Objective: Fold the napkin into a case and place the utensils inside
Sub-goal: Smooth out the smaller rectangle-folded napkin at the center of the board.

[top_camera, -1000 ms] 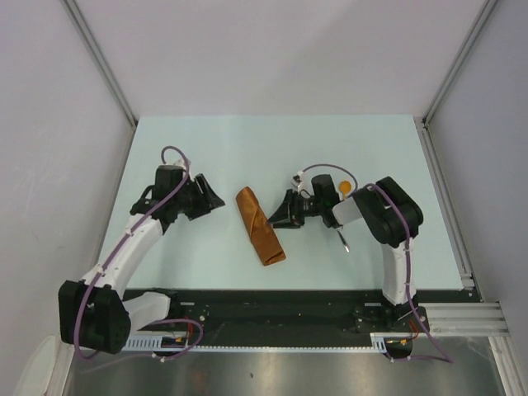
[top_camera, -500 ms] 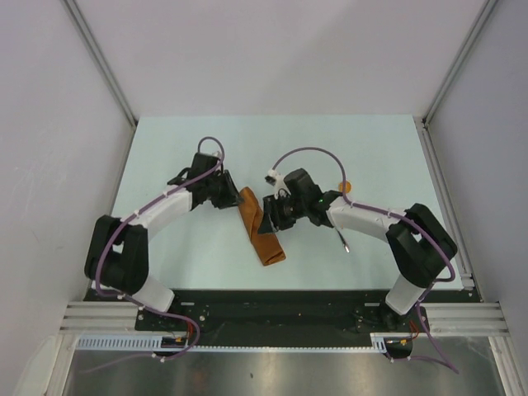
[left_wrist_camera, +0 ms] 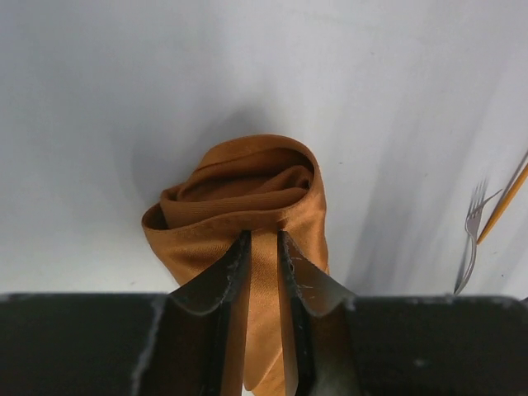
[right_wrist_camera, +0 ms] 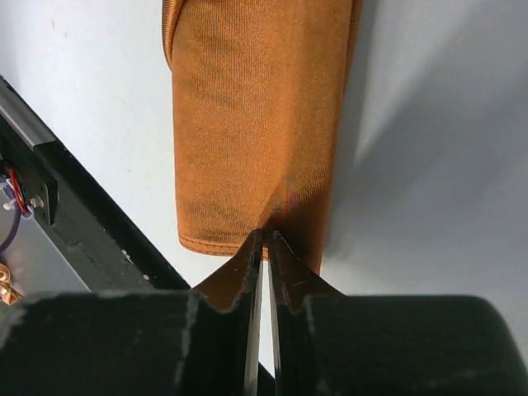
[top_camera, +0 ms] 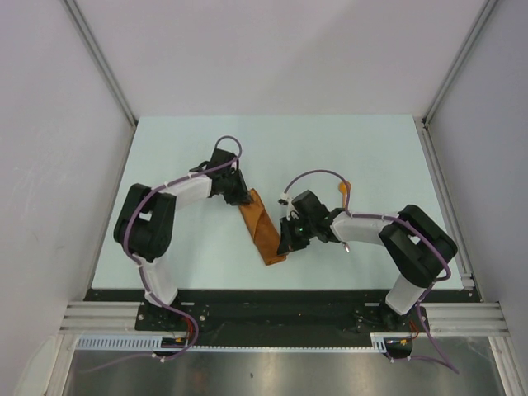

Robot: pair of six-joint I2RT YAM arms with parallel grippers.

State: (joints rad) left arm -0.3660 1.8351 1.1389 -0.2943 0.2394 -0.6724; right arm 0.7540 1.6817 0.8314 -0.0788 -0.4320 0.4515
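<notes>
The case (top_camera: 262,229) lay near the middle of the table (top_camera: 181,157), a narrow rust-orange strip of folded cloth. Its long axis ran on a diagonal. One end pointed away and to the left, the other toward the arms' bases and to the right.

The left gripper (top_camera: 244,198) sat at the far end. In the left wrist view this end faced the camera as a rolled, open mouth with looped layers of cloth showing inside. The fingers (left_wrist_camera: 227,276) stood narrowly apart with a flat band of the cloth clamped between them.

The right gripper (top_camera: 286,245) sat at the near end, at its right-hand corner. In the right wrist view the cloth stretched straight away from the camera, smooth on top, with a stitched hem across the near end. The fingers (right_wrist_camera: 250,260) were closed to a hairline slit, and their tips nipped the cloth just above that hem.

The fork (left_wrist_camera: 472,235) lay on the table to the right of the case, apart from it and partly under the right arm, its tines pointing away. The spoon (top_camera: 343,188) lay just beside the fork. Its orange bowl showed farther back, partly behind the right arm's cable (top_camera: 318,175).
</notes>
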